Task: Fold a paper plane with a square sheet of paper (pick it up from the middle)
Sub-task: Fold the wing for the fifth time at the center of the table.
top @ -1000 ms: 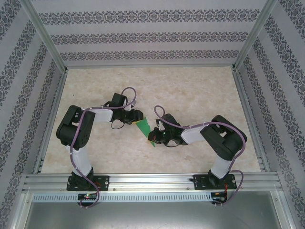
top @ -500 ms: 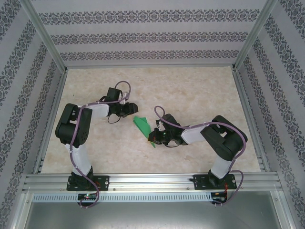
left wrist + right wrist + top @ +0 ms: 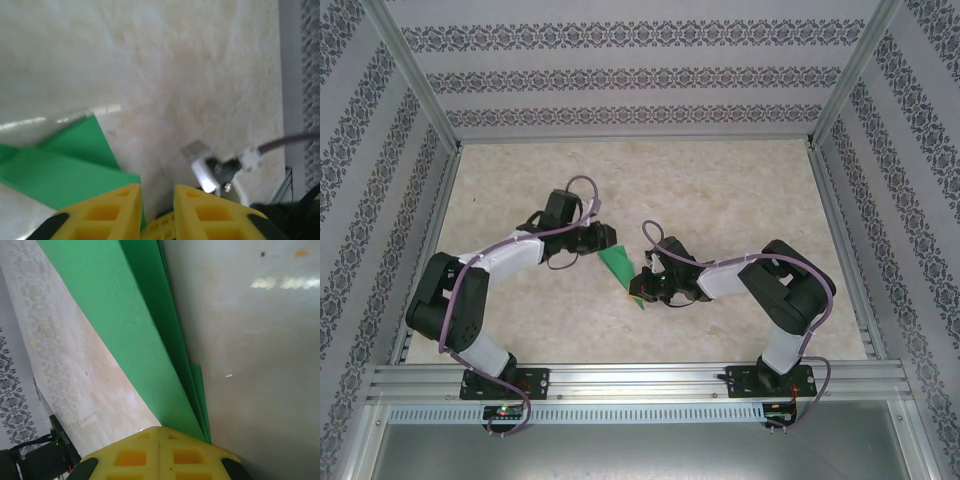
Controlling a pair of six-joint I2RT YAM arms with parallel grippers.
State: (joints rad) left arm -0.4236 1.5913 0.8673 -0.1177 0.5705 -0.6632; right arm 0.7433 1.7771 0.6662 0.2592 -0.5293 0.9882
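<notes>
Even, bright light fills the overhead view, and the arms cast only faint, soft shadows on the pale tabletop [image 3: 720, 180]. The left wrist view is blurred throughout, with a white streak of glare beside the paper plane [image 3: 60, 170] and the left end effector [image 3: 157, 192] out of focus. The right wrist view is sharper, with glare patches at upper right.
</notes>
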